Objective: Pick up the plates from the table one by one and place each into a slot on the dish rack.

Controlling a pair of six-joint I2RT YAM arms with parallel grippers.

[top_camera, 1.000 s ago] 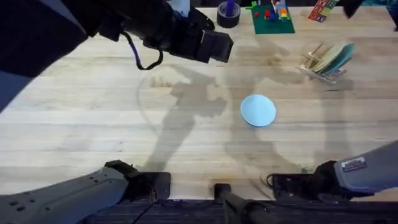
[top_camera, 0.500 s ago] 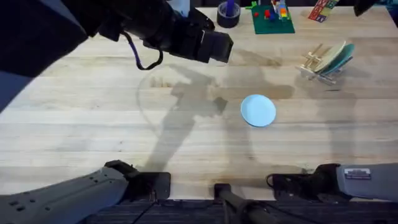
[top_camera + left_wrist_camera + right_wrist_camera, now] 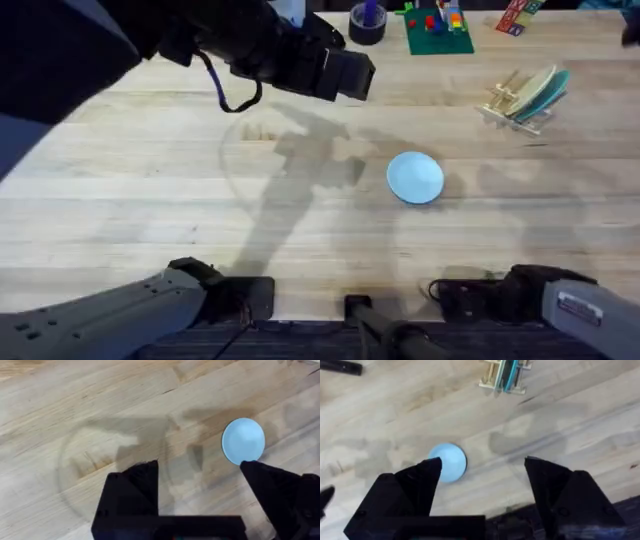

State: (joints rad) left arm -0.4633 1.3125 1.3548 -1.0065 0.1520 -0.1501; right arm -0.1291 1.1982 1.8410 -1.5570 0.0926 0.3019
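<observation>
Right arm has shifted since the earlier frames: its dark shape at the table's far right corner has nearly slid out of the overhead view, and its near link at the lower right has swung lower; the shadows on the table near the rack have moved with it. Blue plate and left arm look unchanged. My reading: the right arm has pulled up and back from the rack after a drop-off, and one plate is left to fetch. Right hand hangs well above the table with fingers spread wide and nothing between them; its wrist view looks down on the blue plate and the rack. Left hand is also spread and empty, held high over the middle of the table, the blue plate lying off beside one fingertip in its view. Counts: one blue plate, flat on the table a little right of centre, well apart from the rack. One rack toward the far right corner, carrying two plates upright and leaning in its slots: one pale yellow, one teal just behind it. At the far edge stand one green baseplate with small bricks, too small to count, and one dark roll.
</observation>
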